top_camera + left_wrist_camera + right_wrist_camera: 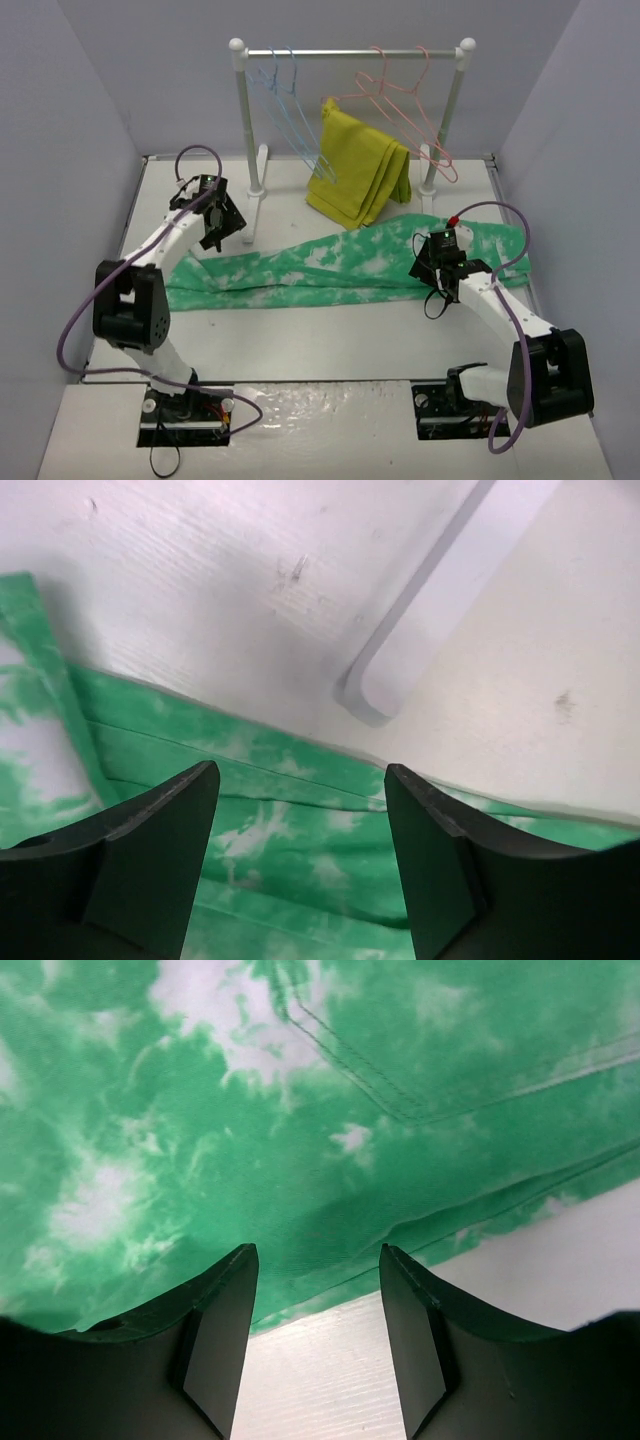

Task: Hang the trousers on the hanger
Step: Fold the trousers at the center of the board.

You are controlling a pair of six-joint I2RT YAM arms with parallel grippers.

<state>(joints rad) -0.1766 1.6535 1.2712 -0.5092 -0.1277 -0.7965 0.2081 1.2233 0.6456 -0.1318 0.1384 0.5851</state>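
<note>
The right arm is above the trousers (330, 265); the left is still moving at their far edge. The green-and-white trousers lie flat across the middle of the counter (330, 345), running from the lower left to the right of the overhead view. The left pincer (300, 775) is open at the left end of the cloth, fingers spread with nothing between them. In its wrist view, folded cloth fills the bottom and bare counter lies above.

The right pincer (318, 1252) is open too, and empty. It sits right over the near edge of the trousers at the right end, with cloth filling the top of its view.

At the top of the overhead view, the blue hanger (300, 125) hangs on the rail (350, 52) beside its twin. To their right are a yellow garment (355, 170) and the pink hangers (410, 100). Trousers and hanger are well apart.
</note>
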